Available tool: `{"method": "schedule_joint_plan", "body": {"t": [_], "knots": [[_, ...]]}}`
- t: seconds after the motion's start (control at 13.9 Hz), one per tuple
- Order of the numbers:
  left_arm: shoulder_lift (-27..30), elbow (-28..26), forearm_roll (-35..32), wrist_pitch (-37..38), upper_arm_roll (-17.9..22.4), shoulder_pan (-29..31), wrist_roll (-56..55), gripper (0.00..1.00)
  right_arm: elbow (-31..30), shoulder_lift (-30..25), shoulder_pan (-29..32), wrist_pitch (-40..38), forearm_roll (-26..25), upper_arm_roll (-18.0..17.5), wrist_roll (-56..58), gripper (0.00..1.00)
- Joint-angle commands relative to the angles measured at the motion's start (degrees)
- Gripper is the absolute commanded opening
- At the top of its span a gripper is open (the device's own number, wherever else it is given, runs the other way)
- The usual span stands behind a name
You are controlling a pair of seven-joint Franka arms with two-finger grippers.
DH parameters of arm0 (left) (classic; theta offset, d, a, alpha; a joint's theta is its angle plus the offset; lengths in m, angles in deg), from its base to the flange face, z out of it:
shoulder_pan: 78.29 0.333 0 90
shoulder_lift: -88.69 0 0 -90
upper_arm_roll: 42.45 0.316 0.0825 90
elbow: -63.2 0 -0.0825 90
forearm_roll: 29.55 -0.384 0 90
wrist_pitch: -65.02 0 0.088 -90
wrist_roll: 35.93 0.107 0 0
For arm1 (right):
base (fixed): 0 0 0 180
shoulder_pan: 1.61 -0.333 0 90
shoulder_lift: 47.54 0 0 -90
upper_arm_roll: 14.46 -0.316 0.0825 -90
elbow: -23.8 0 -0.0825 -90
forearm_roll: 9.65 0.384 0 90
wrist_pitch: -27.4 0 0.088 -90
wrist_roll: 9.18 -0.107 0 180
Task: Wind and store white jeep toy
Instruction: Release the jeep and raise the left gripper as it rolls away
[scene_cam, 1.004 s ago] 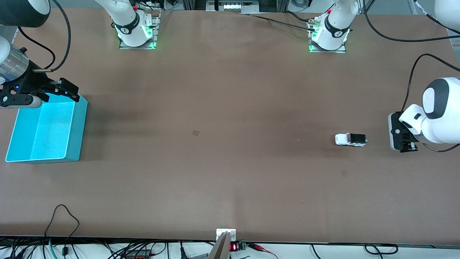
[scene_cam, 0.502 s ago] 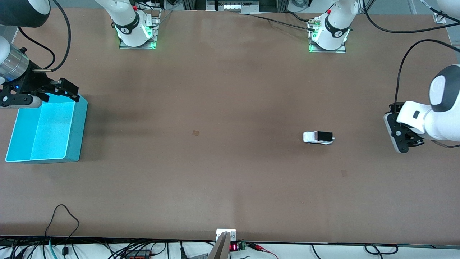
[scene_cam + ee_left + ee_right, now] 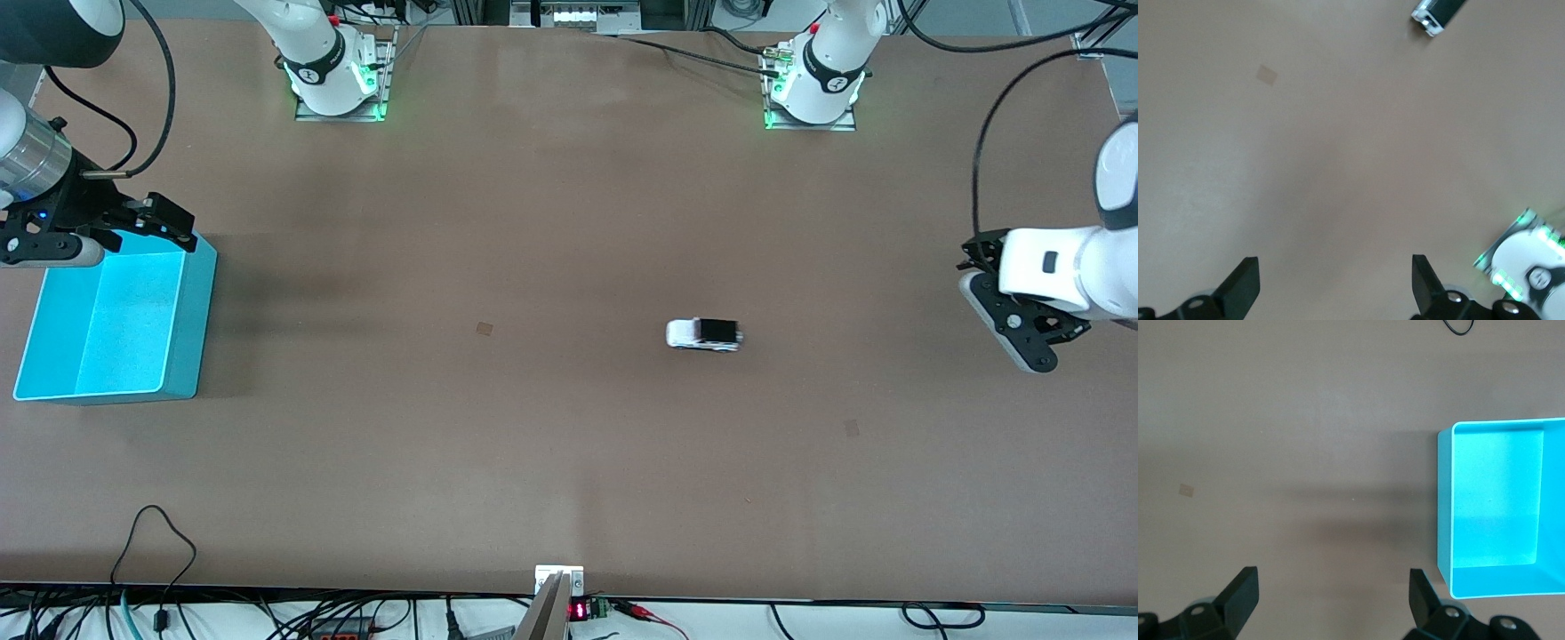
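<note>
The white jeep toy (image 3: 703,334), with its black roof panel, stands on its wheels on the bare table, free of both grippers. In the left wrist view the white jeep toy (image 3: 1438,13) shows only partly at the frame's edge. My left gripper (image 3: 1009,316) hangs open and empty over the table's left-arm end, well away from the jeep; its fingertips (image 3: 1245,283) are spread wide. My right gripper (image 3: 173,222) waits open over the farther rim of the turquoise bin (image 3: 200,302), with nothing between its fingers (image 3: 1243,590).
The turquoise bin (image 3: 1443,507) has nothing in it and sits at the right arm's end of the table. A small tape patch (image 3: 484,328) lies on the table between bin and jeep. Both arm bases (image 3: 336,84) stand along the table's farther edge.
The jeep has rolled along the table from near the left gripper toward the right arm's end. The left gripper has risen and shifted toward the table's farther edge. The right arm has not moved.
</note>
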Motion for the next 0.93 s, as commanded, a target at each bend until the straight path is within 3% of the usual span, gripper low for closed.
{"method": "schedule_joint_plan", "body": {"t": [0.0, 0.36, 0.65, 0.86], "knots": [[3.56, -0.25, 2.35, 0.77, 1.69, -3.83, -8.93, 1.00, -1.75, -1.67, 0.34, 0.79, 0.40, -0.27, 0.82, 1.00], [9.72, -2.88, 8.75, -2.40, 4.60, -8.76, -30.31, 1.00, -1.75, -1.67, 0.34, 0.62, 0.40, -0.27, 0.82, 1.00], [11.22, -3.23, 16.92, -5.10, 14.07, -13.41, -36.81, 1.00, -1.75, -1.67, 0.34, 0.62, 0.40, -0.27, 0.82, 1.00], [17.08, -11.46, 17.91, -12.13, 15.40, -15.96, -47.33, 1.00, -1.75, -1.67, 0.34, 0.62, 0.40, -0.27, 0.82, 1.00]]}}
